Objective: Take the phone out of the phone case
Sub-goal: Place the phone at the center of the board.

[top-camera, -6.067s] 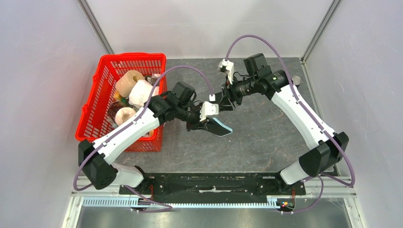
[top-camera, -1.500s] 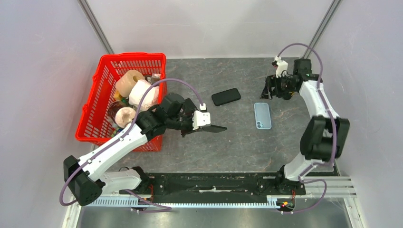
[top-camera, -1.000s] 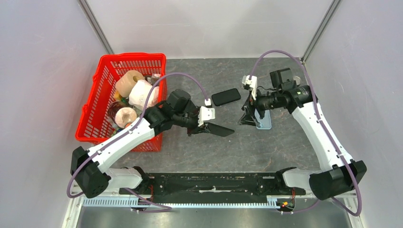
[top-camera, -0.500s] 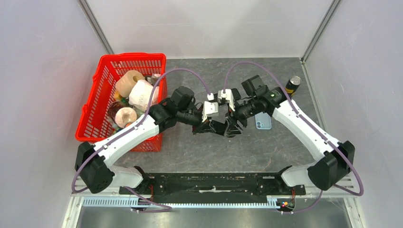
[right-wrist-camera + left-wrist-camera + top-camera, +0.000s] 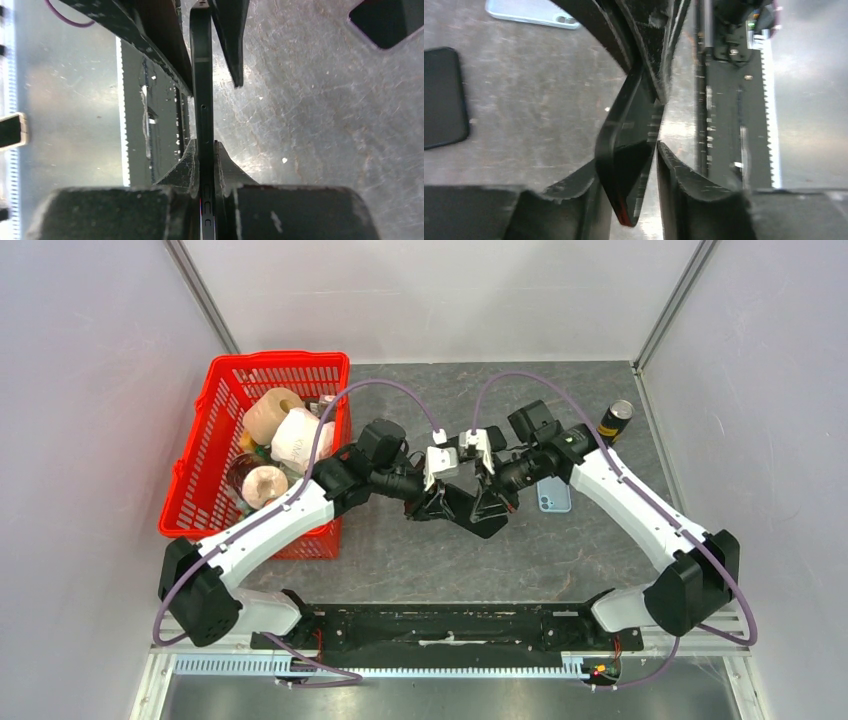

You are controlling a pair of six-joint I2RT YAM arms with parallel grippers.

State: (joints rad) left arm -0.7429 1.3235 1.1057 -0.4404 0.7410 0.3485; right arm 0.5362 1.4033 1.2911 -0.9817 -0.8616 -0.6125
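Although the right arm holds the phone (image 5: 476, 512) above the middle of the bench (image 5: 560, 570), already out of its phone case (image 5: 624, 175), I judge the task nearly but not quite done — the grasp is set, and laying the phone down is left. From the left wrist the dark phone looks bowed along its length, and no case shows around it. The right claw (image 5: 205, 147) is pressed tight on the slab seen edge-on, a pad flat on each face with no light between. The left claw (image 5: 626, 160) is opening about the other end: one finger lies against the phone and a thin sliver of bench shows beside the other, so it reads as slack on the phone rather than pinched, yet I cannot vouch for both pads. What remains is to lay the bare phone down on the bench. The pale blue case (image 5: 553, 496) and a black slab (image 5: 441, 97) lie on the bench nearby, apart from both claws.
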